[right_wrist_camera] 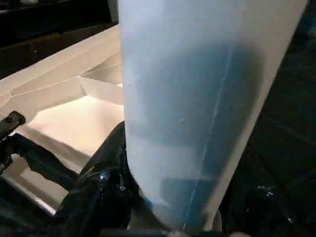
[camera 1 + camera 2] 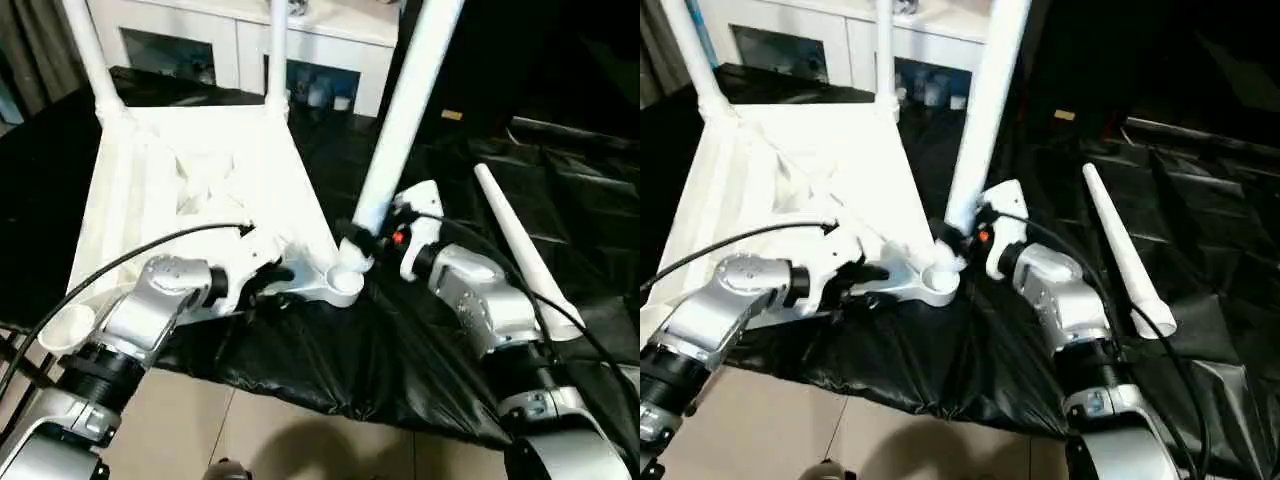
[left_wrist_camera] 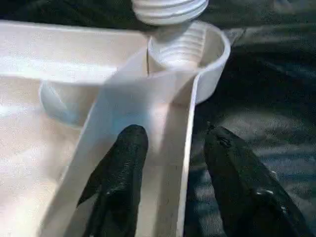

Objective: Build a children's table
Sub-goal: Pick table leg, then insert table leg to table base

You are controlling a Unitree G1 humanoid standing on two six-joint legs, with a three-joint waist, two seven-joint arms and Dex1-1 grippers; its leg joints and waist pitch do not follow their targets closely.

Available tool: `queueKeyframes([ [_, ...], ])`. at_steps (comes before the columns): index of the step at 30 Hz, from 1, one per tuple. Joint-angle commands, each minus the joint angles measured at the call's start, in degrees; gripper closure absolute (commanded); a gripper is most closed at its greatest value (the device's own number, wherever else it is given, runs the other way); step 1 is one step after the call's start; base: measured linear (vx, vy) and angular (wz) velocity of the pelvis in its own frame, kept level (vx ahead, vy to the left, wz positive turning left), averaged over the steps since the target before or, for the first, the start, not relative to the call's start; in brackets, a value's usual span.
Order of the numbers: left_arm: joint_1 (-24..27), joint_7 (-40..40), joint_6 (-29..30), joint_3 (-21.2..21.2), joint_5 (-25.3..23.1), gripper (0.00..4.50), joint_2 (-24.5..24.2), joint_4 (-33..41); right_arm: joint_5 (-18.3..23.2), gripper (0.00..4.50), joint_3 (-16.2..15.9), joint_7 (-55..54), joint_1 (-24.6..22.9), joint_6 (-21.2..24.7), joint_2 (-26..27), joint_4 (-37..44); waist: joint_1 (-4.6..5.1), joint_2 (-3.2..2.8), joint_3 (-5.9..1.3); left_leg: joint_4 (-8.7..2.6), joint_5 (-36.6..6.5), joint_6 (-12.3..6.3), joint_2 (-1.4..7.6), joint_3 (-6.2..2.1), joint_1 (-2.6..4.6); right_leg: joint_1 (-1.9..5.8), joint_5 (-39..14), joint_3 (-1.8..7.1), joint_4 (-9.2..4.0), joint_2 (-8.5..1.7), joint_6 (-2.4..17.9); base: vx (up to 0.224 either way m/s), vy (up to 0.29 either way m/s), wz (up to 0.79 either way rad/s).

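The white table top [image 2: 200, 190] lies upside down on a black sheet, ribbed underside up. My left gripper [image 2: 268, 282] is at its near edge beside the near right corner socket [image 2: 345, 283]. In the left wrist view its black fingers [image 3: 121, 168] straddle the rim, one inside and one just outside with a thin gap. My right gripper [image 2: 372, 240] is shut on the lower end of a long white leg [image 2: 405, 110], tilted a little, right above that socket. The leg's threaded end [image 3: 170, 7] hangs just over the threaded socket [image 3: 182, 47].
Two legs [image 2: 90, 50] [image 2: 277, 50] stand in the far corners. Another leg [image 2: 520, 250] lies loose on the black sheet [image 2: 330, 360] to the right. The near left socket [image 2: 68, 328] stands open. A white cabinet [image 2: 240, 40] is behind; tiled floor [image 2: 250, 430] in front.
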State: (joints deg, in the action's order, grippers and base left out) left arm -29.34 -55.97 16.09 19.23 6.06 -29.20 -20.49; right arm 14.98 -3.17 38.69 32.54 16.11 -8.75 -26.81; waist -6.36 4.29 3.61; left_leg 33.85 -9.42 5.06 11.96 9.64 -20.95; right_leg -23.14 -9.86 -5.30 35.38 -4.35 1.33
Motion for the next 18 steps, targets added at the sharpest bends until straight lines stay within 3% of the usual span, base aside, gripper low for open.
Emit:
queueKeyframes([
  [1, -0.7, -1.6, -1.2, 0.7, -0.8, 2.66, -0.3, -0.9, 0.0, 2.61, -0.5, 1.3, -0.2, 0.8, -0.9, 2.1, 0.13, -1.15, -4.28, -4.29, -12.8, 2.5, 1.41, -0.13, 0.85, 3.07, -11.2, 3.29, -3.68, -4.01, 9.0, 0.0, 0.0, 0.0],
  [18, -2.3, -6.8, -1.0, 1.4, -2.0, 3.87, -1.4, -4.9, -1.1, 2.61, -3.4, 6.2, 0.3, 3.6, -3.1, 0.8, -0.06, -1.36, -4.33, -4.26, -12.6, 2.58, 1.44, -0.16, 0.97, 3.06, -9.9, 3.31, -3.41, -4.13, 10.1, 0.0, 0.0, 0.0],
])
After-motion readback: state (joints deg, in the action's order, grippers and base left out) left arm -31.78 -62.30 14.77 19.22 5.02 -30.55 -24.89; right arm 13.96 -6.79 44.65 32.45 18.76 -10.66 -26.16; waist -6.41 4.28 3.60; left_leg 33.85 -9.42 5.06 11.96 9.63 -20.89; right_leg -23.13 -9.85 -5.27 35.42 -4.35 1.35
